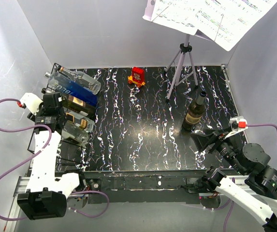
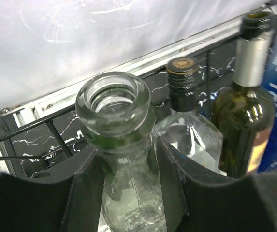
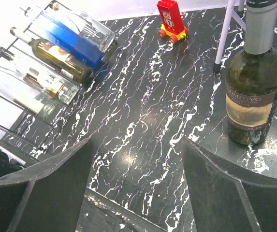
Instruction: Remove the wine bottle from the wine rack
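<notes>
The left gripper [image 2: 128, 169] is clenched on the neck of a clear bottle [image 2: 121, 121], both fingers [image 2: 173, 179] pressed against the glass. This clasp is shown only in the left wrist view, being hidden under the arm from above. The bottle is transparent and uncorked, and is laid in the wine rack [image 2: 59, 138] at the left edge of the table [image 1: 143, 145], nearest of five. The right gripper [image 3: 136, 188] is spread wide, nothing held, near an upright dark bottle [image 3: 254, 82].

Black marble-look table [image 1: 143, 140] with white veins all over
Wine rack [image 1: 54, 66] sits along the left edge, little red toy-brick cart [image 1: 138, 76] near the back, grey tripod music stand [image 1: 182, 67] back right, dark wine bottle [image 1: 195, 113] upright on the right
</notes>
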You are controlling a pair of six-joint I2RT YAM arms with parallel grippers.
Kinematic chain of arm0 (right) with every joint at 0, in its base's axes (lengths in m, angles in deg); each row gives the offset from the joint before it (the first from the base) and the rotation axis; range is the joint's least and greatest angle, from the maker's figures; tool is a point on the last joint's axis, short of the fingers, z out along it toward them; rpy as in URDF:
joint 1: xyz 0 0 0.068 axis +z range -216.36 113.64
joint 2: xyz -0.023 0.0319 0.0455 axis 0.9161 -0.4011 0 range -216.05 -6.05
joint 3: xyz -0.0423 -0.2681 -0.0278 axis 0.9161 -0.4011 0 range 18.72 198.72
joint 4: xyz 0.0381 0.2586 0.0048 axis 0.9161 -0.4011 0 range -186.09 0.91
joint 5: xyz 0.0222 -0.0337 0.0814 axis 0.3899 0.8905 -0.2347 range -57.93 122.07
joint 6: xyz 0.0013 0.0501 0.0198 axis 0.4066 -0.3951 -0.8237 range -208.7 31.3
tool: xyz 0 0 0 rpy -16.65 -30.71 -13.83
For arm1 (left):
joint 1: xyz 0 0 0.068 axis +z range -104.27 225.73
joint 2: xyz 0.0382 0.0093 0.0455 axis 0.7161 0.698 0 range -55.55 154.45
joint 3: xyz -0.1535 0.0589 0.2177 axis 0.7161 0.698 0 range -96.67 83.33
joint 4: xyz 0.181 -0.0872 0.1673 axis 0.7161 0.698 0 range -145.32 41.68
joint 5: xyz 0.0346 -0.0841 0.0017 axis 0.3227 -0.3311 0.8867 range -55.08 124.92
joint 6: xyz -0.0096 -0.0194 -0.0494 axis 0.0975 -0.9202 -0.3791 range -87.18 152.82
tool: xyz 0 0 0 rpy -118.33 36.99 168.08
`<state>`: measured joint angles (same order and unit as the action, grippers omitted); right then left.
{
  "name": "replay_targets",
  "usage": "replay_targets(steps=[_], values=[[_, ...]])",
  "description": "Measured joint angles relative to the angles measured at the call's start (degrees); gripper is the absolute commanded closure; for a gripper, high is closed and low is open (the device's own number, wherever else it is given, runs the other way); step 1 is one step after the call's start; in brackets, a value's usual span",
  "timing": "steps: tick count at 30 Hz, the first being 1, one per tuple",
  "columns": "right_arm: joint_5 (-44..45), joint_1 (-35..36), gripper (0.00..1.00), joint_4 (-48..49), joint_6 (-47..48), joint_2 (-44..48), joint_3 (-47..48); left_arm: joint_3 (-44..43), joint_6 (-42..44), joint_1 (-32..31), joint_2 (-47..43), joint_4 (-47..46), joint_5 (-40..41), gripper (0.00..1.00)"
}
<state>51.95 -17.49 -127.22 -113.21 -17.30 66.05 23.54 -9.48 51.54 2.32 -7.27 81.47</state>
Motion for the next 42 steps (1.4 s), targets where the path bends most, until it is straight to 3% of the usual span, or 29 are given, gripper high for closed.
replay_targets(steps=[12, 21, 32, 42], values=[[-0.1, 0.0, 0.20, 1.7, -0.7, -0.4, 0.0, -0.8, 7.3, -8.2, -10.1, 1.8, -3.6, 1.00], [-0.6, 0.0, 0.21, 2.8, -0.8, -2.6, -0.2, 1.2, 11.8, -10.1, -15.2, 2.1, -10.4, 1.00], [-1.2, 0.0, 0.21, 4.8, -0.8, -1.7, -1.1, 2.1, 26.6, -10.1, -18.3, -0.7, -32.2, 1.00], [-1.7, 0.0, 0.21, 5.9, 0.2, -0.3, -1.2, 2.2, 30.2, -10.2, -17.5, -6.4, -56.4, 1.00]])
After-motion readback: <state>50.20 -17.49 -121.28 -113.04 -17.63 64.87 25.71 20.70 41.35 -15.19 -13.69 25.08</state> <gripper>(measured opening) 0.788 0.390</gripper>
